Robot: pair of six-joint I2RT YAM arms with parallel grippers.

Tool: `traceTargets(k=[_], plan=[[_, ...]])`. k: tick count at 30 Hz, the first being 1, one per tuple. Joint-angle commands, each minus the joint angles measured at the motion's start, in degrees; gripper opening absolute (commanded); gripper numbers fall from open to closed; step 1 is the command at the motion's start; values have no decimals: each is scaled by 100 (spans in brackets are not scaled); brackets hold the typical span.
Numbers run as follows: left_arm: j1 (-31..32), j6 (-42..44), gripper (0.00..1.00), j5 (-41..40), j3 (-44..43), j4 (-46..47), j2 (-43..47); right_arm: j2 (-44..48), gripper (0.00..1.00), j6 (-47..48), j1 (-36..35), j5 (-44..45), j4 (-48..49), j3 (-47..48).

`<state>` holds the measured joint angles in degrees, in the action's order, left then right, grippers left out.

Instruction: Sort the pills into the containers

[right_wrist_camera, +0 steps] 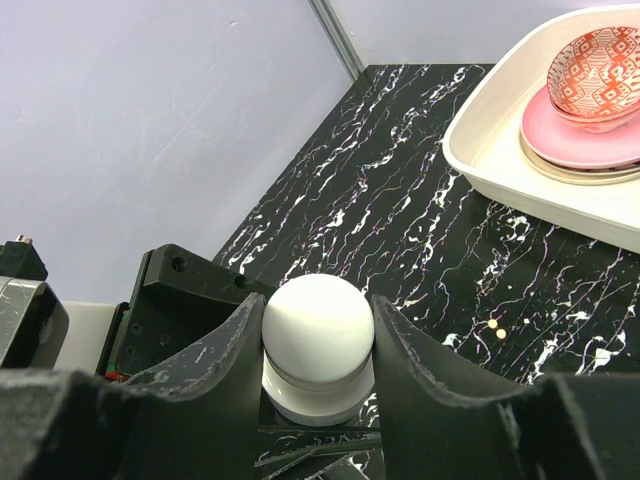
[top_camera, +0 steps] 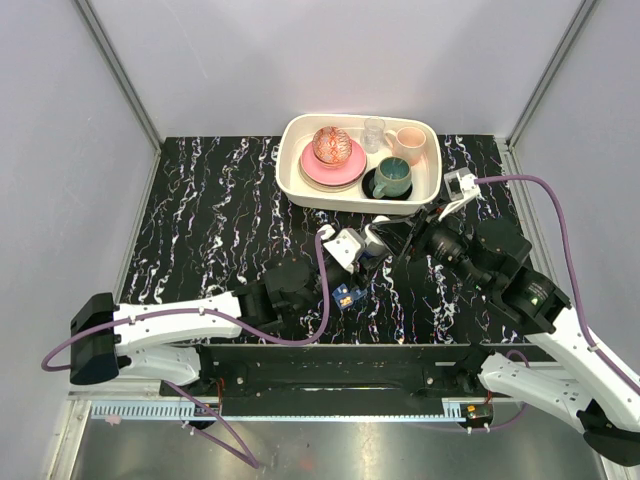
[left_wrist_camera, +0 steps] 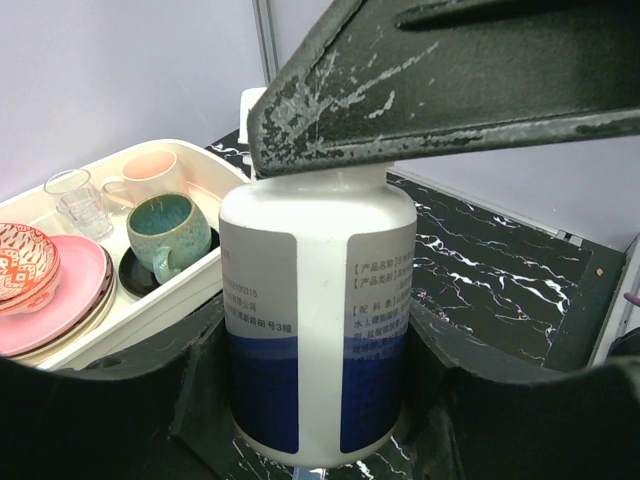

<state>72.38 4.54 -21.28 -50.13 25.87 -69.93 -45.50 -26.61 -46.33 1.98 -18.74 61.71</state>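
A white pill bottle [left_wrist_camera: 318, 300] with a blue-banded label stands upright between the fingers of my left gripper [left_wrist_camera: 318, 400], which is shut on its body. From above, my right gripper [right_wrist_camera: 318, 340] is shut on the bottle's round white cap [right_wrist_camera: 318, 325]; one of its fingers [left_wrist_camera: 450, 90] crosses the top of the left wrist view. Both grippers meet at the bottle [top_camera: 373, 240] near the table's middle. Two small pale pills [right_wrist_camera: 490, 327] lie loose on the table. A small blue container [top_camera: 348, 295] sits just below the left gripper [top_camera: 360, 250].
A white tray [top_camera: 295, 185] at the back holds a pink plate with a patterned bowl [top_camera: 331, 146], a glass [top_camera: 374, 133], a pink cup [top_camera: 408, 142] and a teal mug [top_camera: 392, 178]. The black marbled table [top_camera: 210, 220] is bounded by grey walls on both sides.
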Motion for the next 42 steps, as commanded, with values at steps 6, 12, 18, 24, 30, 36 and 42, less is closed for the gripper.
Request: traceTargets(k=[6, 12, 18, 24, 30, 36, 42], plan=[[-57, -207, 0, -105, -261, 1342, -3, -65, 30, 95, -87, -813, -525, 113], [-57, -269, 0, -87, -164, 1456, -29, -21, 36, 174, -87, -883, -499, 166], [-57, -295, 0, -69, -138, 1491, -73, 58, 43, 279, -87, -989, -437, 174], [-57, -295, 0, -78, -102, 1509, -82, 76, 51, 393, -87, -1077, -420, 218], [-57, -322, 0, -87, -76, 1518, -100, 85, 56, 473, -87, -1165, -428, 262], [-57, -322, 0, -78, -76, 1509, -126, 164, 57, 516, -87, -1200, -420, 271], [-57, -339, 0, -105, -32, 1561, -152, 251, 58, 648, -87, -1243, -446, 297]])
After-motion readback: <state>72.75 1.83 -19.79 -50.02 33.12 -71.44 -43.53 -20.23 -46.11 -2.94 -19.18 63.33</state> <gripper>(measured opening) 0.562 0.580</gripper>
